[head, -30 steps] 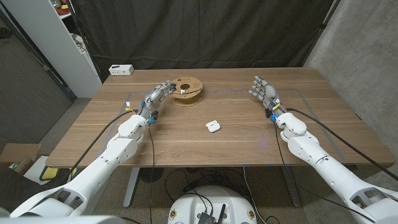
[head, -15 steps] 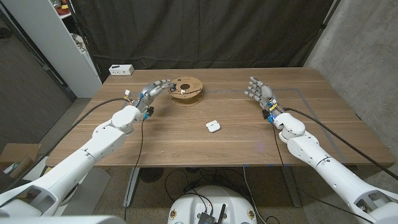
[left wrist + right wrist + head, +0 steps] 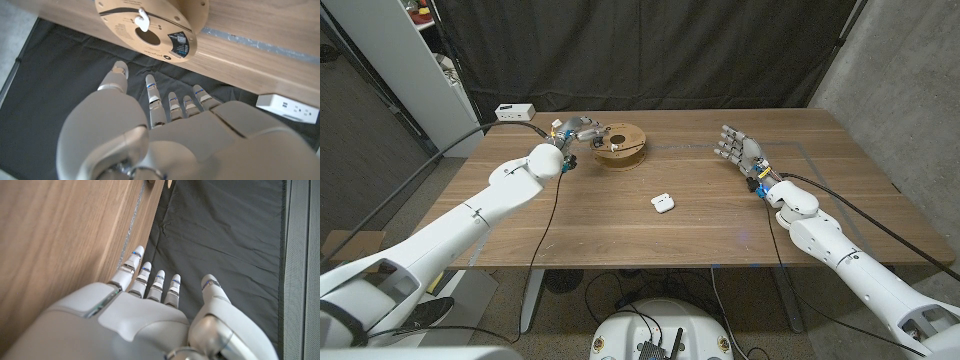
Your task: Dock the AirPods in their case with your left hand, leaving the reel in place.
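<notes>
Overhead, my left hand [image 3: 578, 130] has swung over beside the reel [image 3: 619, 146] since a second ago, fingers loose and holding nothing, while the case [image 3: 662, 203] waits shut mid-table, well apart; the right hand [image 3: 740, 150] stands empty. From the left wrist, what looks like an AirPod [image 3: 142, 18] lies on the reel just beyond my fingertips [image 3: 150, 80], so the pickup comes next.

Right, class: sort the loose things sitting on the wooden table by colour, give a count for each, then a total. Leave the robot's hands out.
White: 3 (AirPods case, earbud lying on the reel, power strip at the far corner)
Brown: 1 (cardboard reel)
Total: 4
</notes>
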